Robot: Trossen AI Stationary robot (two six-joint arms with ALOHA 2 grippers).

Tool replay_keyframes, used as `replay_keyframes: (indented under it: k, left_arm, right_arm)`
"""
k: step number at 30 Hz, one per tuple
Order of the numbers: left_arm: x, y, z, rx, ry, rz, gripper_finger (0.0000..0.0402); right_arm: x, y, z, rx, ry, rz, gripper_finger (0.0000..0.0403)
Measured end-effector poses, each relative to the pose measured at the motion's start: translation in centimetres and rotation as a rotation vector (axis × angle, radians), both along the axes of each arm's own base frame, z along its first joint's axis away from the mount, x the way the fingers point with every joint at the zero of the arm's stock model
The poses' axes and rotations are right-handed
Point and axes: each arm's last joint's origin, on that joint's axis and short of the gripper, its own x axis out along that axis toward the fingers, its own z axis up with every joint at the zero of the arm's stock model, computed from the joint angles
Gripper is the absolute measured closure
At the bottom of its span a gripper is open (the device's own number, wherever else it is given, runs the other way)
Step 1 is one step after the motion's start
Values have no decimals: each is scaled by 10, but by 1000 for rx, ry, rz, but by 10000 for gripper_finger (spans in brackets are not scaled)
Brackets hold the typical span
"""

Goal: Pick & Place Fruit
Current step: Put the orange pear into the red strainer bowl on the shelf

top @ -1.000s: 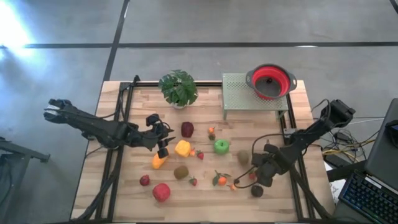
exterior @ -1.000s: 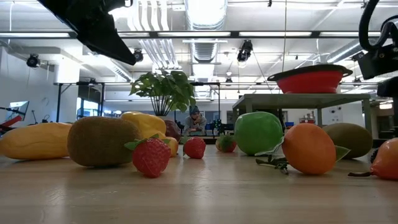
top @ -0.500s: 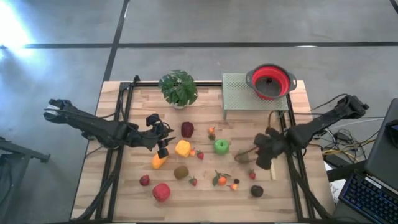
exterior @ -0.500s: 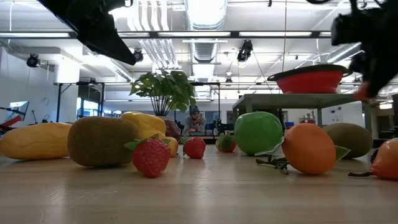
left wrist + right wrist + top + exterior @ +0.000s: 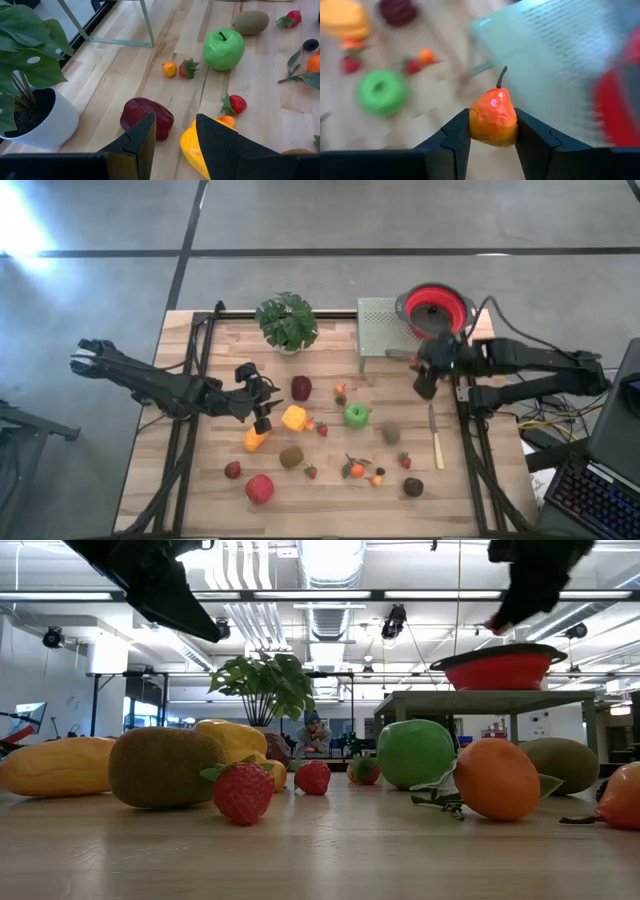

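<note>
Orange pear clamped in right hand over green rack's edge, beside red bowl

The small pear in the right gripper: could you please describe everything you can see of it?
The pear is a small glossy toy, orange-red shading to yellow-orange at its base, with a thin dark curved stem. It stands stem up, pinched at its sides between the right gripper's dark fingers, lifted off the table beside the green mesh stand and the red colander.
</note>
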Motion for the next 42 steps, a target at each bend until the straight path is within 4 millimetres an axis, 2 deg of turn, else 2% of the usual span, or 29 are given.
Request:
replay_keyframes:
  k: [9,14,18,23,28,42]
  left_arm:
    - [0,0,0,-2,-1,1,255]
    - [0,0,0,-2,-1,2,255]
    - [0,0,0,-2,-1,1,255]
    - [0,0,0,-2,-1,2,255]
    - [0,0,0,-3,-1,3,255]
    - [0,0,0,-3,-1,2,255]
  right_arm:
    - [-10,-53,56,-123,20,-213,287]
    - [-14,-82,69,-137,85,-305,274]
    - [-13,-105,65,-87,147,-324,277]
    - [-11,-132,52,-37,243,-368,287]
    - [-10,-154,36,26,313,-388,275]
    - [-12,-183,13,115,410,-413,274]
